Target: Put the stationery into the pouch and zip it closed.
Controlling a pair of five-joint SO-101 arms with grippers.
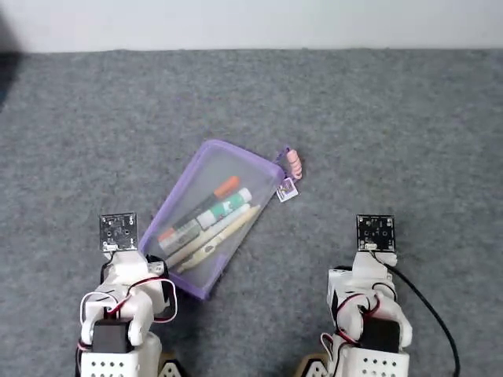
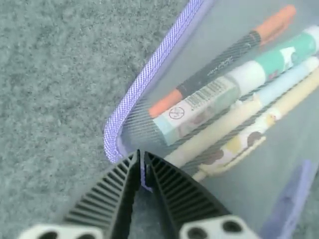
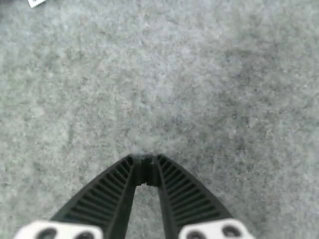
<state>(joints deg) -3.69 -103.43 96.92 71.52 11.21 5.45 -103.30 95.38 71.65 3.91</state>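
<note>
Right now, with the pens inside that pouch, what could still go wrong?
The left tool sits shut at a corner of the purple mesh pouch; if it has caught the edge, withdrawing might drag it. I cannot tell whether the zip is fully closed; any gap could let the pens slip out.

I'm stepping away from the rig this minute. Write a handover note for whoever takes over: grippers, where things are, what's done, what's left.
Left gripper: shut, tips at the near corner of the pouch; whether it pinches the edge cannot be told.
Right gripper: shut, holding nothing, over the grey mat.
Things: the pouch lies flat and slanted, nearer the left arm, with the pens inside it.
Done: stationery is in; the zip looks closed, with its pink pull charm at the far corner.
Left: probably nothing; confirm the zip.
</note>
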